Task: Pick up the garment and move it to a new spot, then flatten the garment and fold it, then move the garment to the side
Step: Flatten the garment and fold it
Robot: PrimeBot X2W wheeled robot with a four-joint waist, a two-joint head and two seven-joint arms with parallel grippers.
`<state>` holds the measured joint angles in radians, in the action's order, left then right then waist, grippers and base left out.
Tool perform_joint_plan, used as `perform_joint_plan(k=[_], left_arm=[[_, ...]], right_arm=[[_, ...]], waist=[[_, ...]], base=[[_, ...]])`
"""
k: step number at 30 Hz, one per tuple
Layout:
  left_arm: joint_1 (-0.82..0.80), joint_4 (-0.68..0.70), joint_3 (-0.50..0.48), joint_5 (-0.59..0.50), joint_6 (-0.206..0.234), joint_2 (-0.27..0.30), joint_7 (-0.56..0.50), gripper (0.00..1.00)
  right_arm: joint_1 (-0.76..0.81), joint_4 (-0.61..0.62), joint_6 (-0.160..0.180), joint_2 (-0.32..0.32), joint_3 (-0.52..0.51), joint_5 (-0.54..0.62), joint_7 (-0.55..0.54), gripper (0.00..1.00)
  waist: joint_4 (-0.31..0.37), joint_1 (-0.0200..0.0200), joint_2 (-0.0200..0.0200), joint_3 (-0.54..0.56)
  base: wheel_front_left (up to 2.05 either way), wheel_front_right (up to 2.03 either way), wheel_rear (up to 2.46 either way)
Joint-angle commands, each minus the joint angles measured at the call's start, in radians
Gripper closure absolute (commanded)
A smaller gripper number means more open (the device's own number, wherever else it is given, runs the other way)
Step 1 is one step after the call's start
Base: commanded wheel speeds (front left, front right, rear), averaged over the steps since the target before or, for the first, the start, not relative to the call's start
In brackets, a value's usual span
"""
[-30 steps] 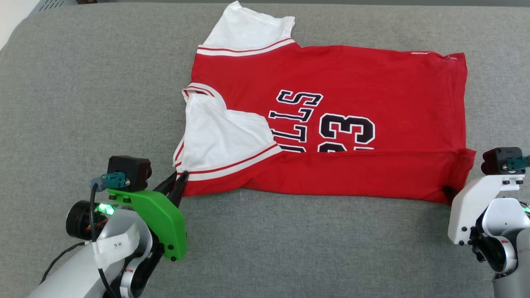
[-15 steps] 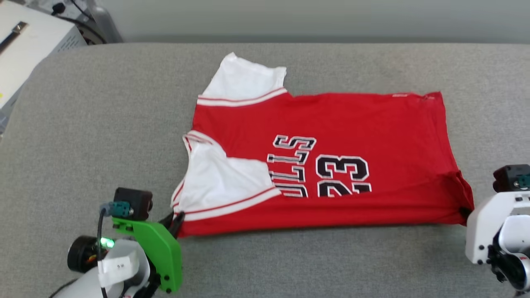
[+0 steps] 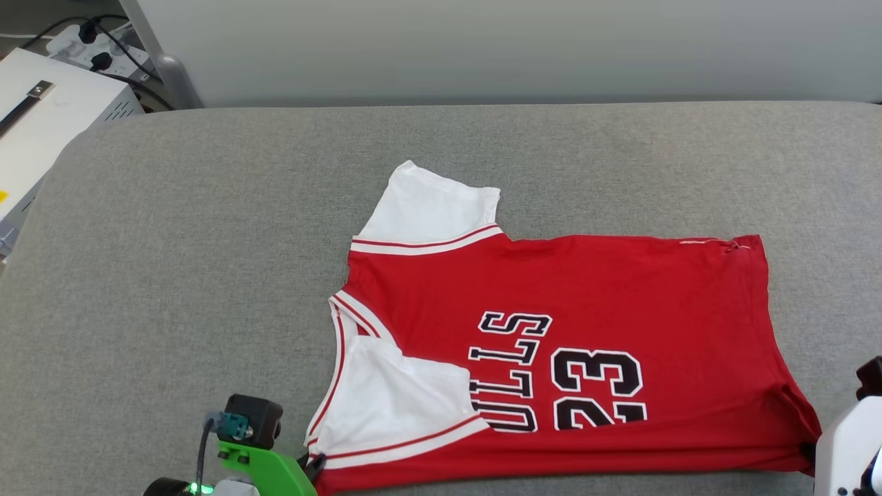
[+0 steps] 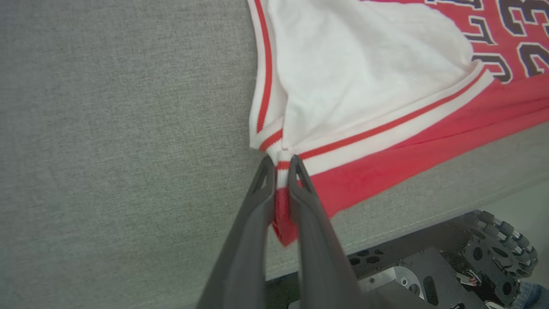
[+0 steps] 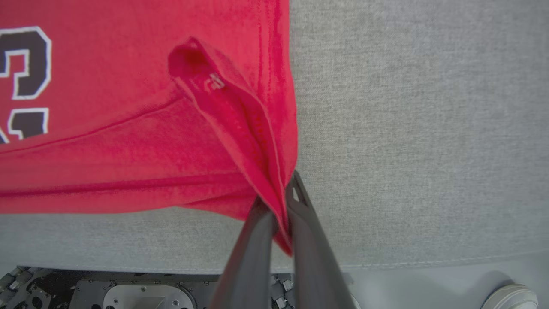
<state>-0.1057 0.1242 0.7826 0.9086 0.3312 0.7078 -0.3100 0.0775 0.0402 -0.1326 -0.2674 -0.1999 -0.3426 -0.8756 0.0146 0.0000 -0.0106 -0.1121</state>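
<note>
Garment lay flat on grey cushion, lower centre of head frame. Left gripper clenched sleeve corner, right gripper clenched hem corner. White box sat upper left.

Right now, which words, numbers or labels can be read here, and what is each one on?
"ULLS": sideways black print on the red front of the garment; the near red fold covers the start.
"23": same print beside it, partly cut by the near fold.
Too blurred to read: the white tag inside the hem.
Too small to read: the yellow sticker on the white box.
</note>
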Motion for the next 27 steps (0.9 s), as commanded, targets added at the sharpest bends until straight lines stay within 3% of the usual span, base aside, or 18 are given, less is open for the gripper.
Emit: perform_joint_plan(k=[1,7,8,9,10,18,27], left_arm=[[0.011,-0.015,0.001,-0.012,0.016,0.002,-0.002,1.00],[-0.009,-0.053,0.033,-0.027,-0.002,-0.037,-0.005,1.00],[-0.013,-0.057,0.036,-0.031,-0.005,-0.038,-0.004,0.94],[-0.019,-0.063,0.037,-0.036,-0.007,-0.043,0.000,0.16],[-0.024,-0.070,0.037,-0.038,-0.007,-0.047,0.005,0.00],[-0.067,-0.096,-0.012,-0.089,-0.001,-0.070,0.142,0.00],[-0.119,-0.106,-0.109,-0.164,-0.021,-0.122,0.461,0.00]], right_arm=[[0.015,0.003,0.002,-0.004,-0.015,0.004,-0.002,1.00],[0.026,-0.029,0.002,0.025,-0.024,0.013,-0.001,1.00],[0.024,-0.031,0.002,0.031,-0.025,0.013,0.001,0.86],[0.019,-0.032,0.002,0.040,-0.030,0.014,0.008,0.00],[0.014,-0.034,0.002,0.048,-0.035,0.018,0.013,0.00],[-0.032,0.013,0.002,0.051,-0.021,0.025,0.127,0.00],[-0.100,0.116,0.002,0.048,0.038,0.007,0.425,0.00]], waist=[[0.000,0.0000,0.0106,0.000],[-0.004,0.0000,0.0106,-0.001],[-0.005,0.0000,0.0106,-0.001],[-0.006,0.0000,0.0106,-0.001],[-0.007,0.0000,0.0106,0.000],[-0.009,0.0000,0.0106,0.019],[-0.004,0.0000,0.0106,0.030]], base=[[0.00,0.00,0.00],[0.00,0.00,0.00],[0.00,0.00,0.00],[0.00,0.00,0.00],[0.00,0.00,0.00],[0.00,0.00,0.00],[0.00,0.00,0.00]])
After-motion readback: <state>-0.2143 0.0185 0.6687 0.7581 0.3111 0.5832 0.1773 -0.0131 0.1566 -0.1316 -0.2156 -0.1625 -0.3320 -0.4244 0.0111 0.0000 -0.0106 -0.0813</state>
